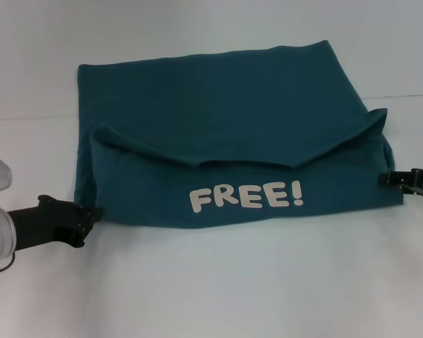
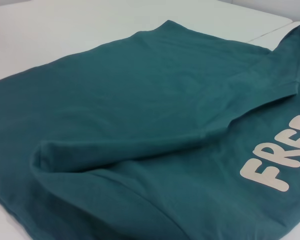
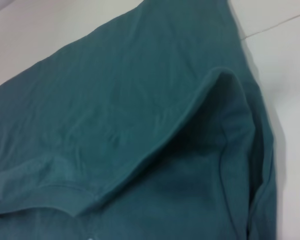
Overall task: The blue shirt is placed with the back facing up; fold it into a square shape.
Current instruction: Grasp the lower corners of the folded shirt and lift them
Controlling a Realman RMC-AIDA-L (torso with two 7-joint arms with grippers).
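1. We are pinching the blue shirt (image 1: 225, 134) at its near left corner with our left gripper (image 1: 92, 215), fingers clamped on cloth.
2. Our right gripper (image 1: 389, 179) is open at the right edge.
3. The shirt is lying half-folded on the white table (image 1: 218, 289), "FREE!" lettering (image 1: 245, 196) showing.

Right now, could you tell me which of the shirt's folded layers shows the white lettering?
The near flap of the blue shirt, folded up between both grippers, carries "FREE!"; the far layer is plain.
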